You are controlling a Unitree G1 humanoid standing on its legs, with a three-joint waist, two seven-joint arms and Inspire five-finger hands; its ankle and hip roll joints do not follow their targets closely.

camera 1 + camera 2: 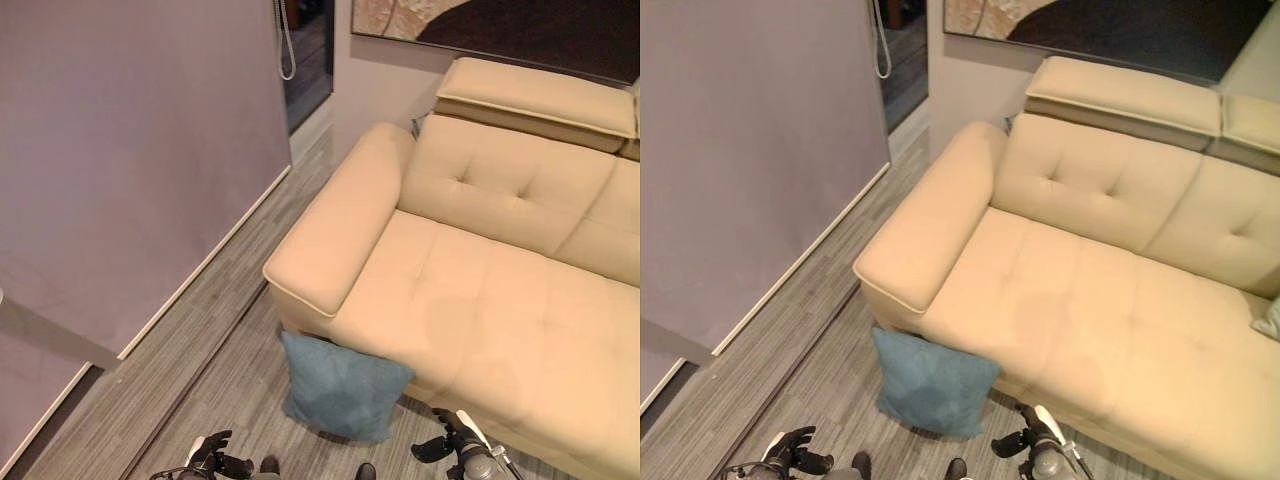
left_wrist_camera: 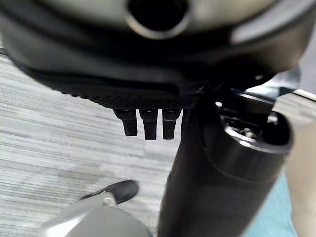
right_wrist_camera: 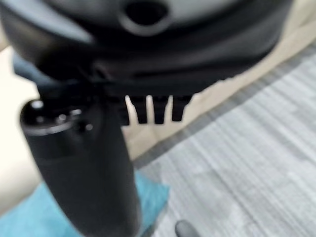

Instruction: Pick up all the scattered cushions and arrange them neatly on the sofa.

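A blue cushion [image 1: 345, 390] stands on the floor, leaning against the front of the cream sofa [image 1: 480, 300] just below its left armrest. A second, grey-green cushion [image 1: 1270, 320] lies on the seat at the far right edge. My left hand [image 1: 210, 455] hangs low over the floor, left of the blue cushion, with relaxed fingers [image 2: 144, 123] holding nothing. My right hand [image 1: 450, 442] hovers near the cushion's right corner, also open and empty. The right wrist view shows the blue cushion [image 3: 29, 217] past the thumb [image 3: 84, 163].
A grey wall panel [image 1: 130, 150] runs along the left, leaving a strip of wood floor [image 1: 180, 360] between it and the sofa. A doorway [image 1: 305, 50] opens at the back. The sofa's headrest [image 1: 530, 95] stands against the far wall.
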